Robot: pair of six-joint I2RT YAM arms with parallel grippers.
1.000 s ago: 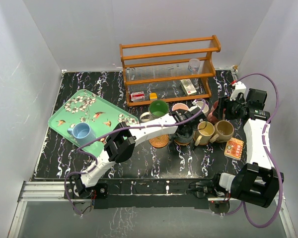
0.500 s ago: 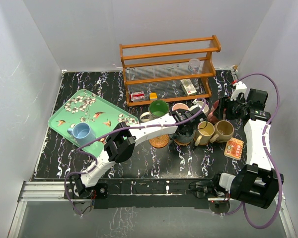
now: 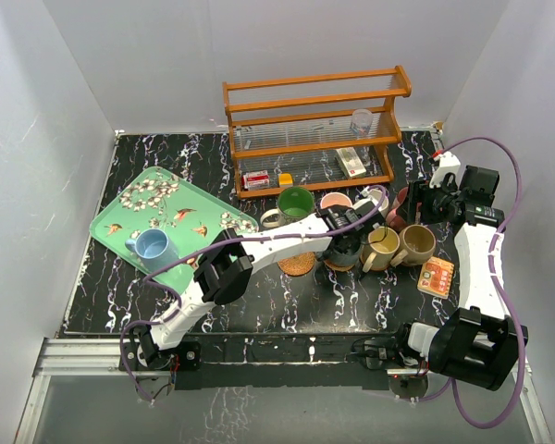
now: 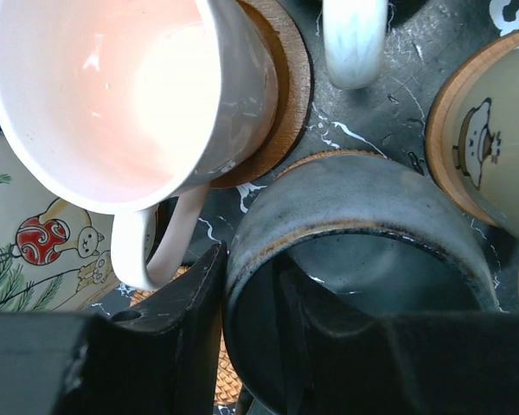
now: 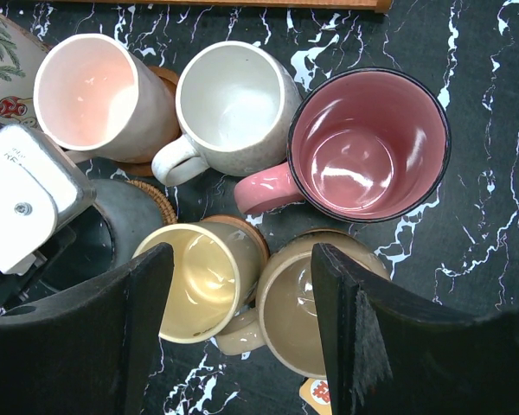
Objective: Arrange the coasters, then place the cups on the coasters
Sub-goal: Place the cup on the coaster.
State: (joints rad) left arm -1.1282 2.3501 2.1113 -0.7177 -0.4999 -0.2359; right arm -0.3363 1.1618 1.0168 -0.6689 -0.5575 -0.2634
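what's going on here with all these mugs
The left tool straddles the rim of the grey mug, one finger inside and one outside. I can't tell if it is gripping. The mug sits on a woven coaster among the other mugs. The right tool hangs open over the yellow mug and tan mug, holding nothing. A blue mug is on the tray, and one coaster is bare.

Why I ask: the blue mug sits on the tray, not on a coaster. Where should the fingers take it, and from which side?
Probably best by its rim, coming straight down on the blue mug. It stands upright on the tray with its mouth open, so one finger fits inside and one outside. Its handle points left, so pinch the far or near wall.
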